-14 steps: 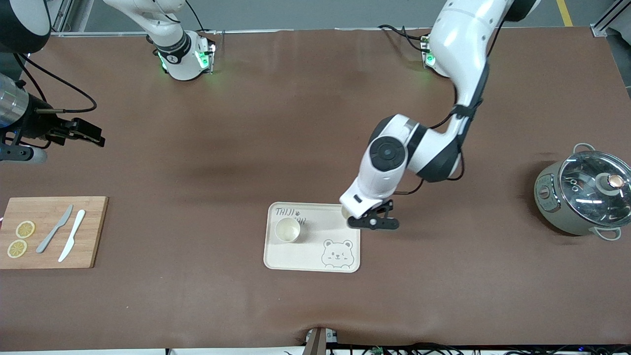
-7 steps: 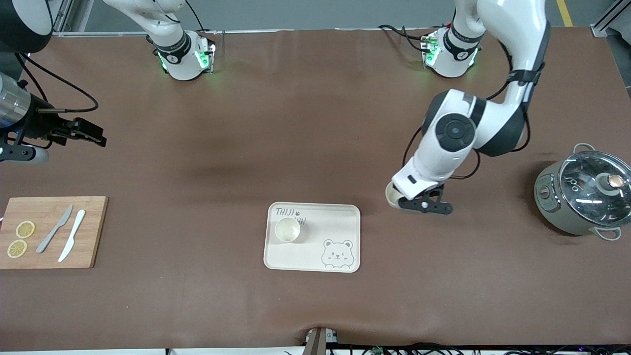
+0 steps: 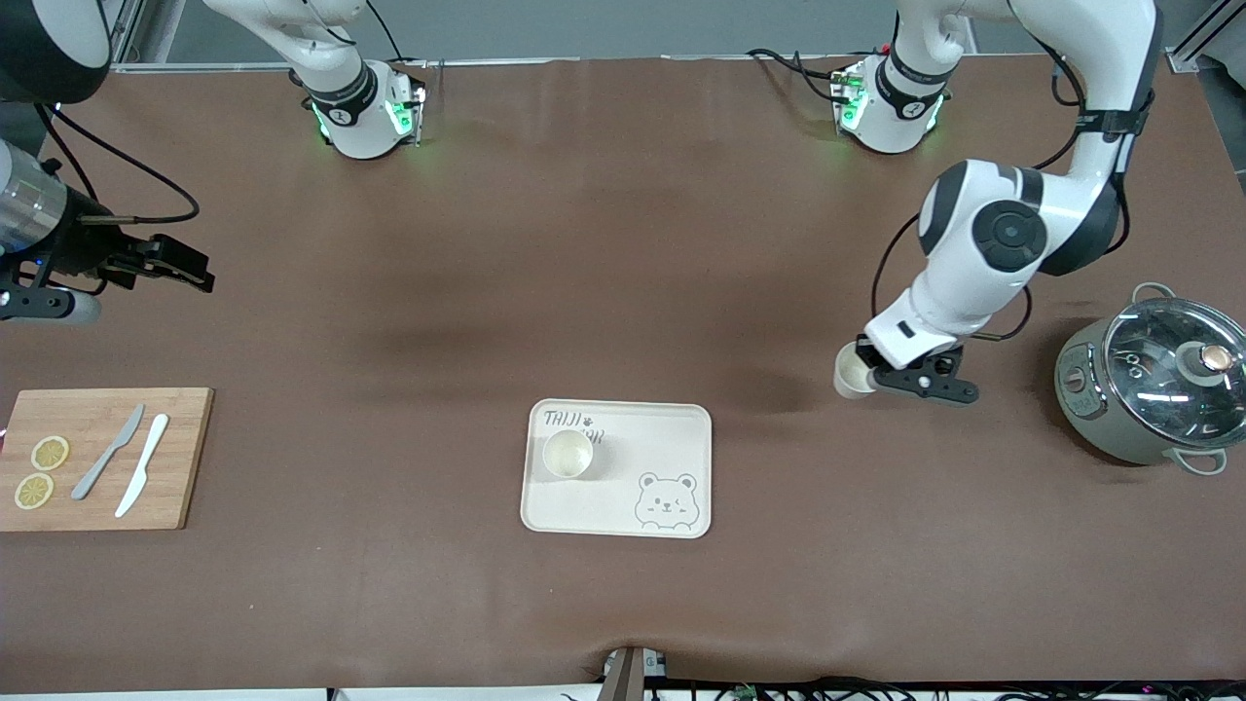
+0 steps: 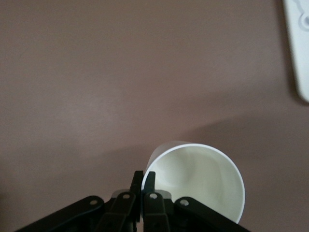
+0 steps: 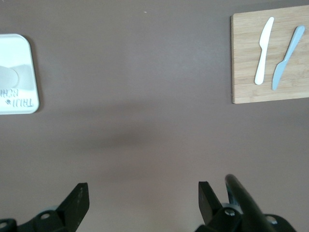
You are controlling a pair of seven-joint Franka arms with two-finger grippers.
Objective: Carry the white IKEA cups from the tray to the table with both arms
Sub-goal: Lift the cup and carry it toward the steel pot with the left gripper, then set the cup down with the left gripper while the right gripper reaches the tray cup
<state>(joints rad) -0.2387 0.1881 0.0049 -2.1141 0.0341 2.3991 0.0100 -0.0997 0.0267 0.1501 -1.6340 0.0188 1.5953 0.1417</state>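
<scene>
Black left gripper [image 3: 869, 374] fingers are pinched together on the rim wall of one white cup [image 3: 852, 374], one finger inside and one outside; in the left wrist view the finger tips [image 4: 143, 180] meet at the cup [image 4: 200, 179] rim with hardly a gap; that cup hangs tilted in the air over bare brown table [image 3: 623, 292], about 2 o'clock from the tray [image 3: 617, 468], between tray and pot; whether its base touches the table is hard to tell from the front view, probably clear of it.

Second white cup [image 3: 568, 454] stands upright on the tray, in the part toward the right arm's end, just below the handwritten lettering; bear print sits at the tray's 5 o'clock corner.

Right gripper [image 3: 161, 263] waits over bare table toward the right arm's end, at 12 o'clock from the cutting board [image 3: 102, 459]; its fingers [image 5: 77, 203] stand wide apart, holding nothing.

Wooden cutting board carries two lemon slices [image 3: 41, 471], a grey knife [image 3: 108, 453] and a white knife [image 3: 142, 464]; lidded grey pot [image 3: 1149, 387] sits at the left arm's end, at 3 o'clock from the held cup; brown mat covers the whole table; grey floor shows along the top edge; cables along the bottom edge.
</scene>
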